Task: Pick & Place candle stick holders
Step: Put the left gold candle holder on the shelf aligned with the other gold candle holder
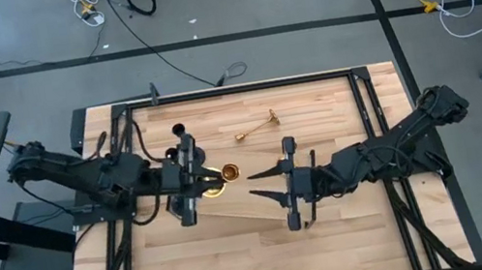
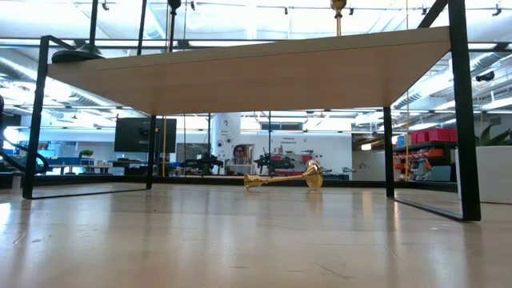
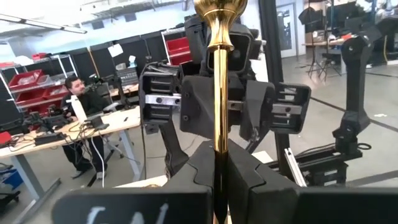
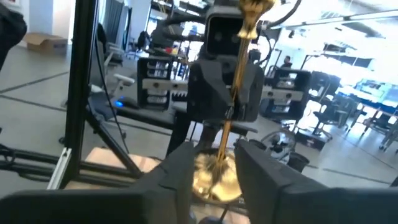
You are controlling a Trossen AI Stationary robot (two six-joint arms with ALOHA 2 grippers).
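A gold candle stick holder (image 1: 228, 171) stands upright near the table's middle. My left gripper (image 1: 212, 176) is shut on it and reaches in from the left. My right gripper (image 1: 251, 184) is open and points at it from the right. Its fingers stand apart in front of the holder's round base (image 4: 214, 179) without touching it. A second gold holder (image 1: 259, 125) lies on its side farther back and also shows in the low view (image 2: 284, 178). A black holder (image 1: 178, 128) stands at the far left of the middle. My left gripper pinches the gold holder's thin stem (image 3: 217, 134) between its two fingers, which come in level from the table's left and lie across the stem. The holder stays upright with its cup end up. I cannot tell whether its base rests on the board or hangs just above it.
A raised wooden board (image 2: 256, 72) on thin black legs (image 2: 456, 120) stands over the table's middle, under both grippers. A black frame (image 1: 233, 89) runs around the table top. People and desks show in the room beyond.
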